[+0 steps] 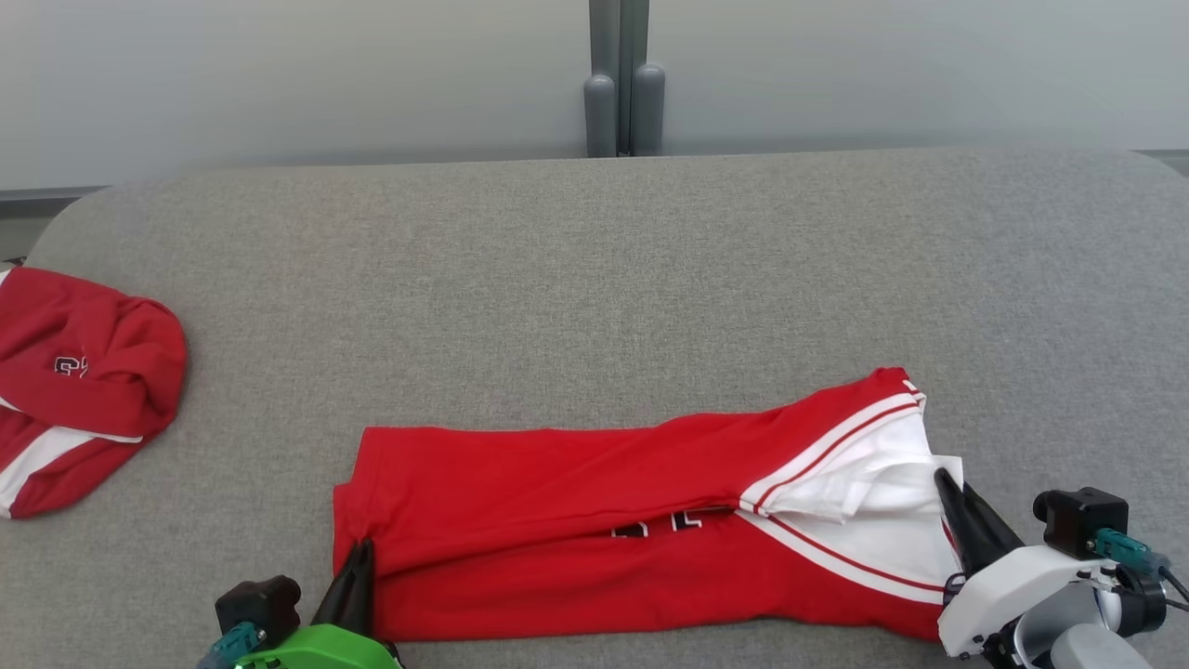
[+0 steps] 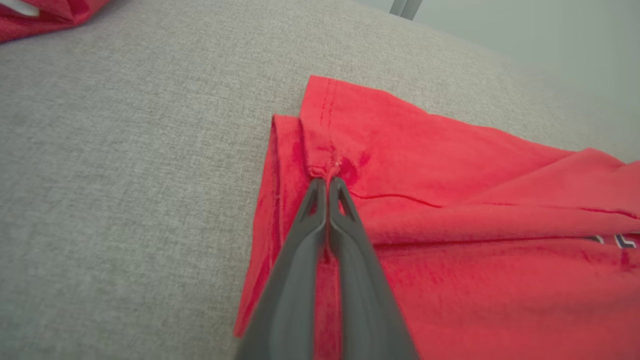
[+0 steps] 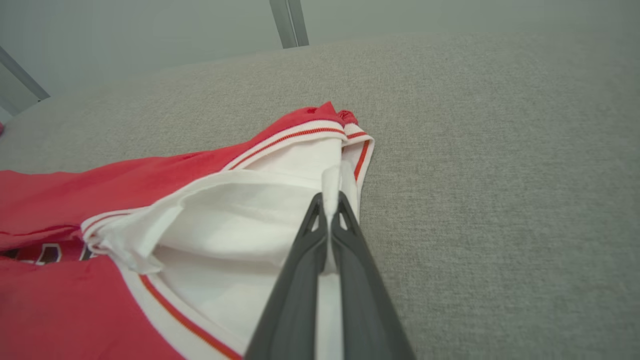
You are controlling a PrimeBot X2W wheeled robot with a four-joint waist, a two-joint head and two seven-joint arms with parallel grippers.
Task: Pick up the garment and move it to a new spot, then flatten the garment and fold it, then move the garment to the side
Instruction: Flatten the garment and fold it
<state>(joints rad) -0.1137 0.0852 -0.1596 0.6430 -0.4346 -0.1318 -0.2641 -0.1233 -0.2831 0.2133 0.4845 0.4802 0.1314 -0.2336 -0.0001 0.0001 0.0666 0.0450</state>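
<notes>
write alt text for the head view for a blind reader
A red shirt lies folded lengthwise on a grey surface, the left gripper shut on its left end and the right gripper shut on its white right end. Another red garment sits far left.

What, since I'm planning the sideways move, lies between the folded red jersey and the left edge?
Another crumpled red-and-white garment lies on the grey fabric surface at the far left, apart from the jersey.
</notes>
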